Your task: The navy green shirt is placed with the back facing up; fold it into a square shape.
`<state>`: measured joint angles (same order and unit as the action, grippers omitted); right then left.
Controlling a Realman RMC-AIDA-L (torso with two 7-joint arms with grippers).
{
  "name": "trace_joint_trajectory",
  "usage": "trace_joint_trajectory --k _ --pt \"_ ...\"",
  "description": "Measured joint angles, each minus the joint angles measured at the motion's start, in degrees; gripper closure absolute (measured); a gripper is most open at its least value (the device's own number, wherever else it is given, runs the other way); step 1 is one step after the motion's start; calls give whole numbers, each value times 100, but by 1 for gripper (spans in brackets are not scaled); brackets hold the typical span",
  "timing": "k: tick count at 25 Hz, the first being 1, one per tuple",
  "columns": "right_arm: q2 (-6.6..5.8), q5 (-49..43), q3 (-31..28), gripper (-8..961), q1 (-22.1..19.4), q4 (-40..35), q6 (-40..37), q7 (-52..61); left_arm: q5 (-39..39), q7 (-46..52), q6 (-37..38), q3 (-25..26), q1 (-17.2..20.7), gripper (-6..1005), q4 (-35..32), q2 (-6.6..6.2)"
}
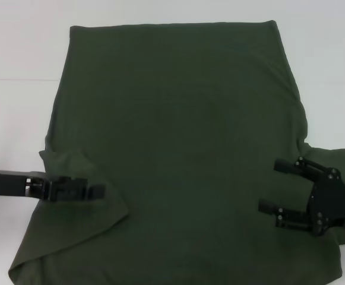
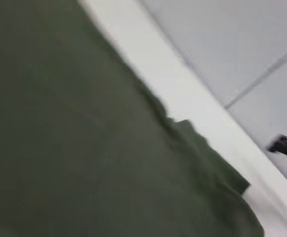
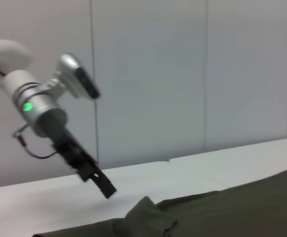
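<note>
While the shirt [image 1: 178, 148] lies flat on the table [image 1: 18, 53], the left gripper [image 1: 95, 191] is opening above its folded-in sleeve; the right gripper [image 1: 270, 187] hovers spread wide, holding nothing.

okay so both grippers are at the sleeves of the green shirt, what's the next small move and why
Probably lower the left gripper onto the left sleeve flap and pinch it. The navy green shirt lies flat on the white table, unfolded at the body; the right wrist view shows the left gripper above the cloth. The right gripper is open over the right sleeve.
</note>
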<state>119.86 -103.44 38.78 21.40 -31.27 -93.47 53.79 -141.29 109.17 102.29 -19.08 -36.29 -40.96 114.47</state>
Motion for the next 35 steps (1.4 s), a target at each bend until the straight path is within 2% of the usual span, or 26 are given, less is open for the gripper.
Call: trace_joint_trajectory --k 4,7,9,15,19,23,29,35 --pt "6 0 -234 38 -20 46 54 144 578 -1142 263 -1 308 199 -218 224" --pt "-12 -3 -453 38 -27 34 56 782 951 -1985 491 -23 568 102 -458 360" --pt "-63 -30 -522 38 -35 -172 59 1664 1015 -2302 573 -41 682 119 -629 409" --pt "-270 -460 -536 47 -161 -1228 75 4289 1014 -3023 729 -64 859 152 -703 441" --pt "-444 -1474 -849 53 -132 -1970 132 6125 1032 -3530 862 -70 971 153 -704 522" --pt "-555 -2545 -1134 59 -11 -2851 -179 7585 998 -3610 882 -286 960 153 -704 557" --pt "-700 -4020 -1659 63 453 -3552 -829 8786 1009 -3568 906 -560 927 153 -696 567" --pt "-668 -4990 -1657 66 741 -3533 -763 9125 1021 -3472 895 -829 910 154 -686 568"
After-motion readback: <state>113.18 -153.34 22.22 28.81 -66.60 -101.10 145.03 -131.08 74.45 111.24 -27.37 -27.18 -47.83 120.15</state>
